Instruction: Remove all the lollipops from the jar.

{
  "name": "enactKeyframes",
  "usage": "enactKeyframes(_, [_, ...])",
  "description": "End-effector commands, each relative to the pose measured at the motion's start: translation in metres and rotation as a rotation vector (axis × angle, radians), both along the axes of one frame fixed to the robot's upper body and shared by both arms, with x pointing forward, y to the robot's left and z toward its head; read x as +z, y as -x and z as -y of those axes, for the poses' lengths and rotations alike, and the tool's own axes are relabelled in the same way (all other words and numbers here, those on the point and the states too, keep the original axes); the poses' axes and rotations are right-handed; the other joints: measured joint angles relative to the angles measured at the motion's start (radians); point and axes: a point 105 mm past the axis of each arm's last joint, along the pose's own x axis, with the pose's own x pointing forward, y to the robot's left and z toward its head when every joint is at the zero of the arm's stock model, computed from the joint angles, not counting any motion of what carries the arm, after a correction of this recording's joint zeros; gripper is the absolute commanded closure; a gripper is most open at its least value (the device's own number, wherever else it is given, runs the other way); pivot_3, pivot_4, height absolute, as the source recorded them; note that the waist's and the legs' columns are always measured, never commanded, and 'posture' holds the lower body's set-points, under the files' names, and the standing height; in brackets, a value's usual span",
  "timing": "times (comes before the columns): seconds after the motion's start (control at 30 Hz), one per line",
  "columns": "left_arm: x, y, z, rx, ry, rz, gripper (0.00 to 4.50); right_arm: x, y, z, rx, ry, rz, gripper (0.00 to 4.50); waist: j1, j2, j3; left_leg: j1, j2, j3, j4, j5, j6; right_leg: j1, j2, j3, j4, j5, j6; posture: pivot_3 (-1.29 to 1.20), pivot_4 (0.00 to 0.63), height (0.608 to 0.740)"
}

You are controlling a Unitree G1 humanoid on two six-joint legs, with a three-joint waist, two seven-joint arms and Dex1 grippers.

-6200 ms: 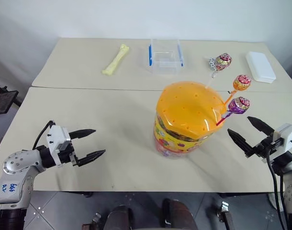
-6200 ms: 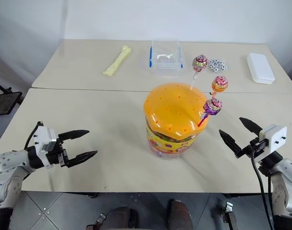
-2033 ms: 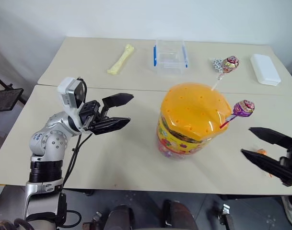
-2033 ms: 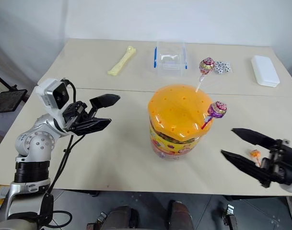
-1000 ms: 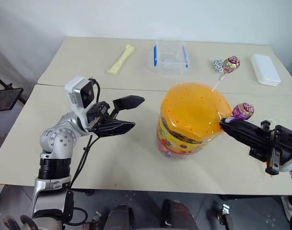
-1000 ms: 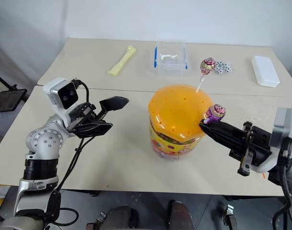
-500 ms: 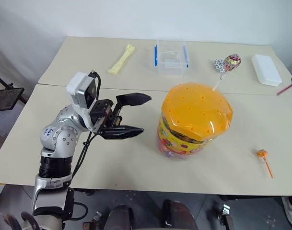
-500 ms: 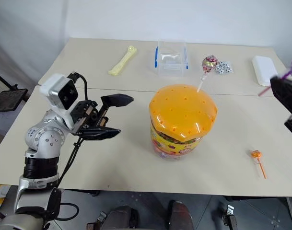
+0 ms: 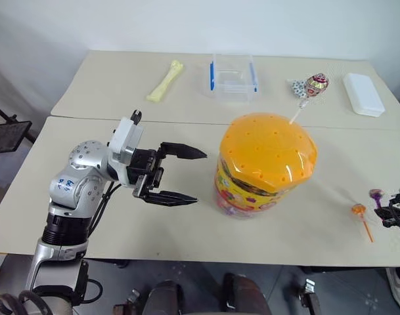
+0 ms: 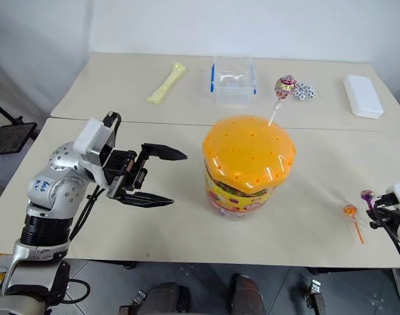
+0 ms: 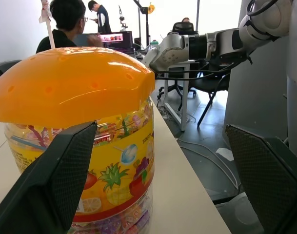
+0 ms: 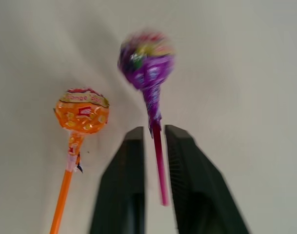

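The right end effector (image 12: pixel 153 146), fingers narrowly parted around the purple wrapped lollipop's (image 12: pixel 147 61) thin stick, suited this light, rigid item.

The purple lollipop (image 12: pixel 146 61) is blurred, and the picture's edge cuts off the right pincer (image 9: pixel 398 213).

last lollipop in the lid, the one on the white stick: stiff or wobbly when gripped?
The red-pink lollipop stands tilted on a thin white stick, so it likely levers sideways. Its top-heavy head probably swings if pinched low. The jar looks tall and may rock.
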Motion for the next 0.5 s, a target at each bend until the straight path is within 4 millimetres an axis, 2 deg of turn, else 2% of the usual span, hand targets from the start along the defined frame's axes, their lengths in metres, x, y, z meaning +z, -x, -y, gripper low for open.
enactKeyframes(0.03, [0.011, 0.005, -0.004, -0.001, 0.028, 0.028, 0.00, 0.025, 0.002, -0.008, 0.126, -0.039, 0.049, 2.43, 0.000, 0.000, 0.000, 0.000, 0.000, 0.000, 0.000, 0.000, 0.000, 0.000, 0.000, 0.000, 0.000, 0.000, 0.000, 0.00, 0.150, 0.740])
enactKeyframes(0.1, [0.016, 0.003, -0.006, 0.010, 0.055, 0.016, 0.00, 0.037, 0.005, -0.021, 0.247, -0.072, 0.074, 1.77, 0.001, 0.000, 0.000, 0.000, 0.000, 0.000, 0.000, 0.000, 0.000, 0.000, 0.000, 0.000, 0.000, 0.000, 0.000, 0.00, 0.150, 0.740])
enactKeyframes(0.17, [0.029, -0.001, -0.007, 0.037, 0.138, -0.015, 0.00, 0.064, 0.006, -0.043, 0.412, -0.125, 0.193, 1.04, -0.001, 0.000, 0.000, 0.000, 0.000, 0.000, 0.000, 0.000, 0.000, 0.000, 0.000, 0.000, 0.000, 0.000, 0.000, 0.00, 0.150, 0.740])
enactKeyframes(0.23, [0.042, -0.008, -0.010, 0.079, 0.236, -0.049, 0.00, 0.102, 0.005, -0.068, 0.565, -0.177, 0.408, 0.42, -0.002, -0.001, 0.001, 0.001, 0.000, -0.001, 0.000, 0.000, 0.000, 0.001, 0.000, 0.000, 0.000, 0.000, 0.000, 0.00, 0.150, 0.740])
enactKeyframes(0.33, [0.057, -0.019, -0.019, 0.137, 0.338, -0.095, 0.00, 0.147, 0.003, -0.100, 0.679, -0.268, 0.630, 0.42, -0.005, -0.001, 0.000, 0.001, 0.001, -0.001, 0.002, 0.000, 0.000, 0.001, 0.001, 0.000, 0.001, 0.000, 0.000, 0.00, 0.150, 0.740])
enactKeyframes(0.4, [0.063, -0.023, -0.025, 0.157, 0.365, -0.111, 0.00, 0.161, 0.002, -0.121, 0.737, -0.314, 0.675, 0.42, -0.003, -0.001, 0.000, 0.001, 0.001, -0.002, 0.002, 0.000, 0.000, 0.001, 0.001, 0.000, 0.003, 0.000, 0.000, 0.00, 0.150, 0.740])
enactKeyframes(0.5, [0.079, -0.039, -0.041, 0.223, 0.443, -0.151, 0.00, 0.185, -0.006, -0.157, 0.824, -0.404, 0.736, 0.42, -0.003, -0.001, 0.001, 0.000, 0.001, -0.003, 0.003, 0.000, -0.001, 0.000, 0.000, -0.001, 0.005, 0.000, 0.000, 0.00, 0.150, 0.740])
